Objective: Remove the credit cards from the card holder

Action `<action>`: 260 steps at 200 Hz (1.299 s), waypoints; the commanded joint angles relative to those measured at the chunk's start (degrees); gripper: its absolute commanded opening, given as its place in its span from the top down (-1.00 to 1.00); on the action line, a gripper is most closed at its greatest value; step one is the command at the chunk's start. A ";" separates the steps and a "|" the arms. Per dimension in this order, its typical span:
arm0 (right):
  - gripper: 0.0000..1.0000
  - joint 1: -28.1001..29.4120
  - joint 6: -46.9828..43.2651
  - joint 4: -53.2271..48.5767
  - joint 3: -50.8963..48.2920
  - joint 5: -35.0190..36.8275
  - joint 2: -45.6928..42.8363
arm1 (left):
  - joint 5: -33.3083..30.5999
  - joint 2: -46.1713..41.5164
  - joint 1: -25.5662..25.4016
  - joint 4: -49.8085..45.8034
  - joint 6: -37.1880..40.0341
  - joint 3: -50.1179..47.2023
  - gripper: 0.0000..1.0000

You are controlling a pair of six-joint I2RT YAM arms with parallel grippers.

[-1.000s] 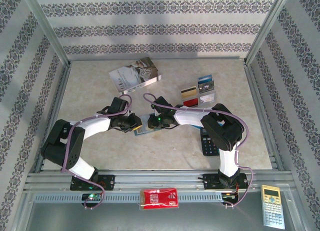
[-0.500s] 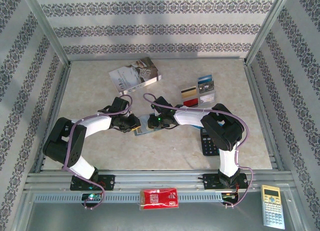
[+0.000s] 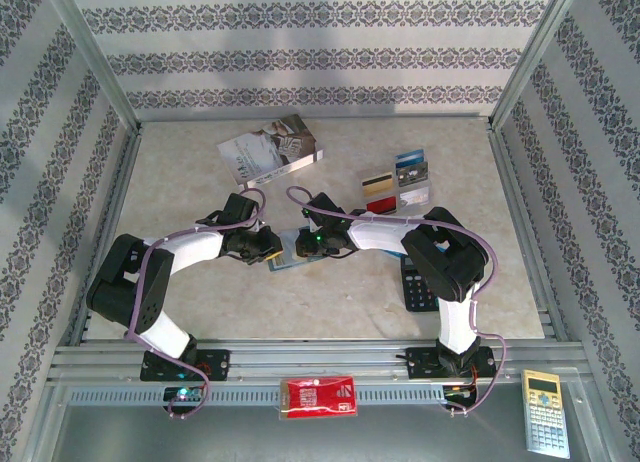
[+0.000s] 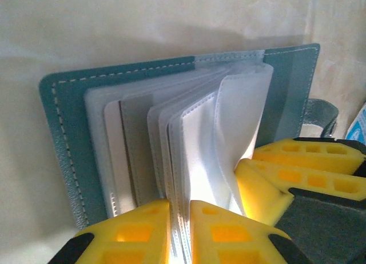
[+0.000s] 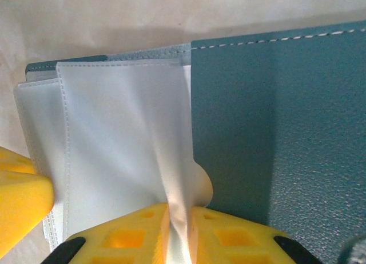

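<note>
Straddling a sheaf of clear sleeves with the left gripper (image 4: 180,218), fingers still part open around them. Nipping a single sleeve with the right gripper (image 5: 178,218), just beside the other. Holding the card holder (image 3: 287,261) spread open, flat on the table (image 3: 320,302) between both wrists — loose cards (image 3: 397,182) well apart, far right.

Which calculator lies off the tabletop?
The gold calculator, on the grey front ledge; the black calculator lies on the tabletop, partly under the right arm.

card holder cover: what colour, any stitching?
The card holder has a teal cover with white stitching along its edge; clearest in the left wrist view.
</note>
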 commanded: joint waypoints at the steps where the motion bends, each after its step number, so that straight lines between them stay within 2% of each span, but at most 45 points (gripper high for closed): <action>1: 0.55 0.89 0.54 -2.03 -1.58 3.84 4.89 | 4.49 0.20 -0.09 4.05 -0.53 0.11 0.69; 56: 0.55 0.82 0.54 -1.56 -1.91 3.76 4.11 | 4.53 -1.99 -0.02 3.12 0.32 0.08 0.73; 100: 0.55 0.84 0.70 -1.69 -1.76 3.93 4.48 | -3.24 -3.84 -0.01 -6.46 3.68 1.14 0.64; 151: 0.56 0.82 0.72 -1.64 -1.92 4.02 4.63 | 1.90 -4.14 -0.05 -0.87 1.60 0.02 0.79; 194: 0.56 0.90 0.63 -1.64 -1.91 4.02 4.52 | 2.61 -0.88 -0.15 0.21 0.99 0.16 0.74; 260: 0.56 0.83 0.63 -1.64 -2.01 4.06 4.52 | -0.81 0.37 -0.16 -3.24 2.33 0.52 0.62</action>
